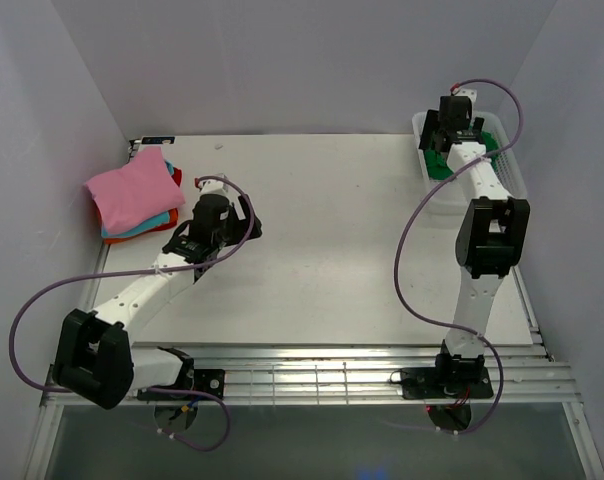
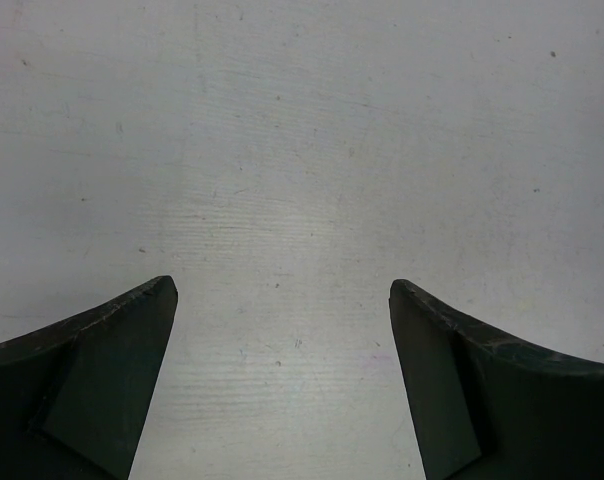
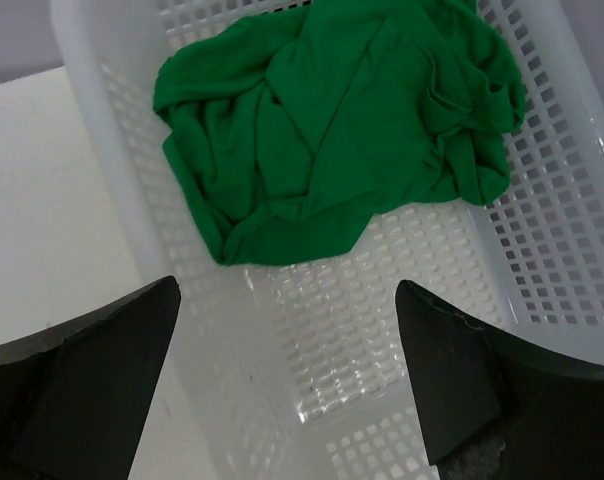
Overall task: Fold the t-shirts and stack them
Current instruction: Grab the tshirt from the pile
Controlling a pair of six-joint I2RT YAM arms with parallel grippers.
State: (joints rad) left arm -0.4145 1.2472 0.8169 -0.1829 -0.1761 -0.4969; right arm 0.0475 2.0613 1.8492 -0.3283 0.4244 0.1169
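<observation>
A: How will the green t-shirt [image 3: 332, 130] handle?

B: I judge it light, soft and floppy. It lies crumpled in the white mesh basket [image 3: 542, 230], at the 2 o'clock corner of the surface [image 1: 322, 230]. A raised fold, or the hem at its 6 o'clock edge, seems the best place to pinch.

A: And the arms?

B: The right claw [image 3: 287, 290] hovers above the basket, spread wide and holding nothing. The left claw [image 2: 282, 285] is also spread, over the surface.

A: The other shirts?

B: A folded stack [image 1: 132, 195], pink on top, sits at 10 o'clock. The surface is pale and smooth, and plain walls stand close on three sides.
</observation>
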